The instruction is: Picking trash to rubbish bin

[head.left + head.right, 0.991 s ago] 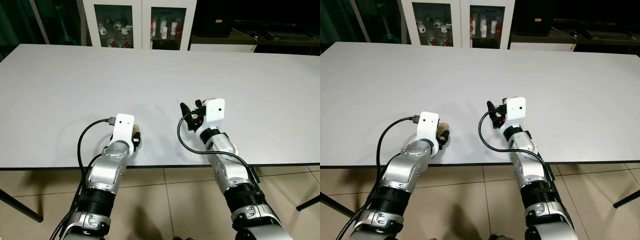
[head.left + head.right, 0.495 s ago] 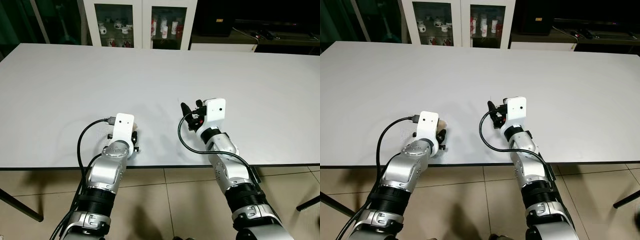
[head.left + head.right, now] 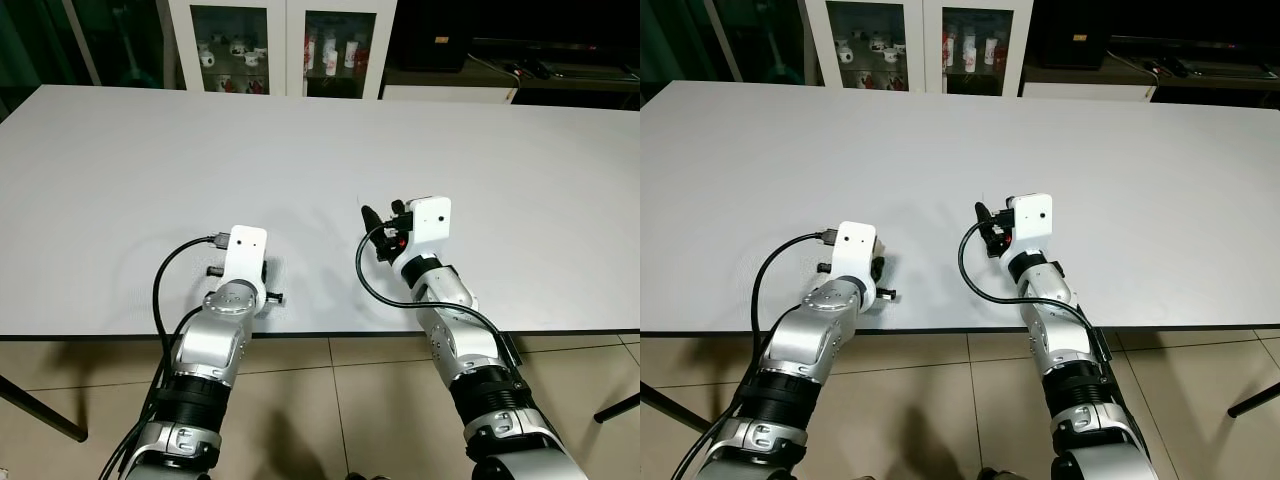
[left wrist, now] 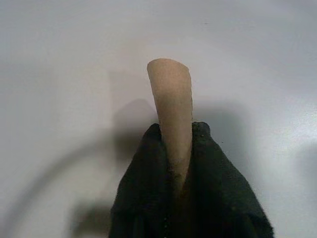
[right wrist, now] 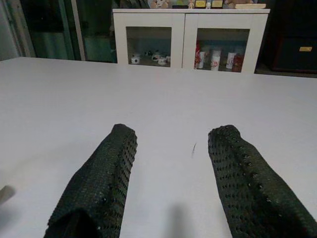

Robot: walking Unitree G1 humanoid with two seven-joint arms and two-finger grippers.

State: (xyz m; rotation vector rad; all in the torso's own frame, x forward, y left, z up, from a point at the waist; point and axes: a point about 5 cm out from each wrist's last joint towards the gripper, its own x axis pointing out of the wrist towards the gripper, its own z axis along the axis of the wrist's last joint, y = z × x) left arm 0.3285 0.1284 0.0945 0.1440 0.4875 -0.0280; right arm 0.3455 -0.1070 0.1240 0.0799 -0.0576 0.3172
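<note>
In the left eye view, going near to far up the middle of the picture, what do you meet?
Tiled floor → table near edge → left end effector → right end effector → bare tabletop → white glass-door cabinet with cups inside.

- No text, label, brand, number or sign can be read anywhere in these views.
- The white bench (image 3: 320, 150) carries no print or marking that can be made out as writing.
- The white housings on both wrists are plain, showing only small dark dots.
- The items behind the glass doors of the white cabinet (image 5: 190, 37) are too small and blurred for any lettering on them to be read.
- A small yellowish tag on the dark furniture (image 5: 305, 49) beside the cabinet is too tiny to read.
</note>
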